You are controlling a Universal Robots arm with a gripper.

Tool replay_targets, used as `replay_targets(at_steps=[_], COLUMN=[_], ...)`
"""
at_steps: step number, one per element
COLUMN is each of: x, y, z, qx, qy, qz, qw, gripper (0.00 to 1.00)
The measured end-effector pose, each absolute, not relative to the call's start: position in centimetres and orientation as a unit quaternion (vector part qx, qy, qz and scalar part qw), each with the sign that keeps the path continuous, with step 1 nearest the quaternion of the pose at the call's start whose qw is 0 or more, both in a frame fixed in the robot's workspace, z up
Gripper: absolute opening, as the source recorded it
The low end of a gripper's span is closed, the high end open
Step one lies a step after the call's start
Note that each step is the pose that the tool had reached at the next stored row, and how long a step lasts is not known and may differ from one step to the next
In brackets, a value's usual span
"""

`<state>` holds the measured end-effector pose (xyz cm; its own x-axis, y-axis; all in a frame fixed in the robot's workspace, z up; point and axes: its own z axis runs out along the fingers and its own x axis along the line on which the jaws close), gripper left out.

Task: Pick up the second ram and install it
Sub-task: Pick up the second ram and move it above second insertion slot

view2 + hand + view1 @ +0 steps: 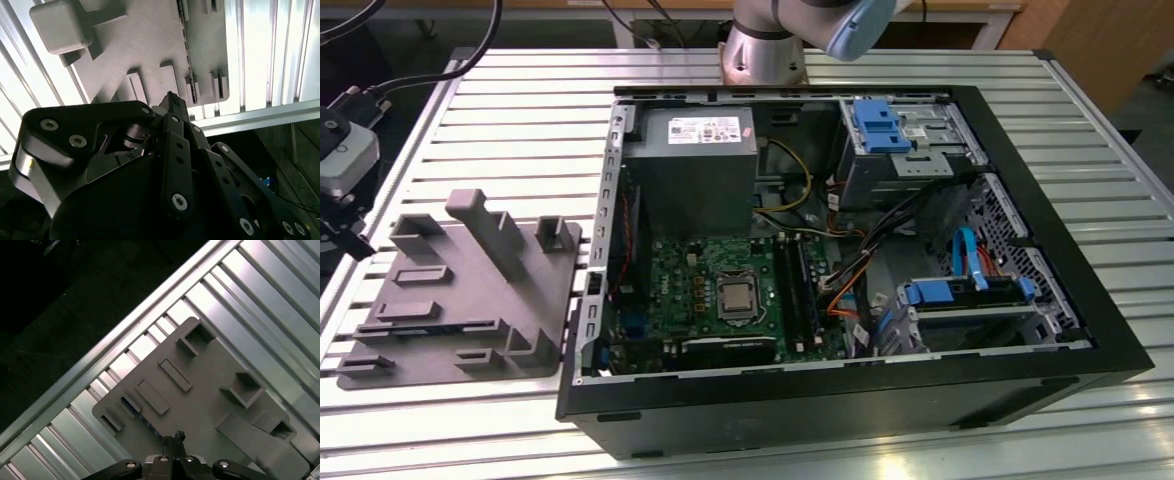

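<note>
The second ram (141, 416) stands on edge in a long slot of the grey holder tray (210, 405), showing as a thin dark strip with blue glints. The same strip (186, 55) runs along the tray in the second wrist view. My gripper (174, 436) hangs above the tray, close to the ram's slot, and its black fingertips (172, 99) are together with nothing between them. In the exterior view the gripper (336, 232) is at the far left edge, beside the holder tray (454, 300). The black motherboard slots (795, 290) lie inside the open computer case.
The open computer case (854, 390) fills the exterior view's right, with power supply (691, 160), cables and blue drive brackets (881, 125). A tall grey post rises from the tray. The ribbed metal table's edge (100, 355) runs near the tray, with dark floor beyond.
</note>
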<state>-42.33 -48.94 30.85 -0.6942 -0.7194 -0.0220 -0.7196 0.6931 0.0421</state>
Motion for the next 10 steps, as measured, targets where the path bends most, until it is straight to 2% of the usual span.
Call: replay_targets(at_steps=[10], x=[-42.32], y=[-48.95], z=[30.19], qx=[-0.452], qy=[0.892], qz=[0.021], qw=[-0.001], gripper=[0.11])
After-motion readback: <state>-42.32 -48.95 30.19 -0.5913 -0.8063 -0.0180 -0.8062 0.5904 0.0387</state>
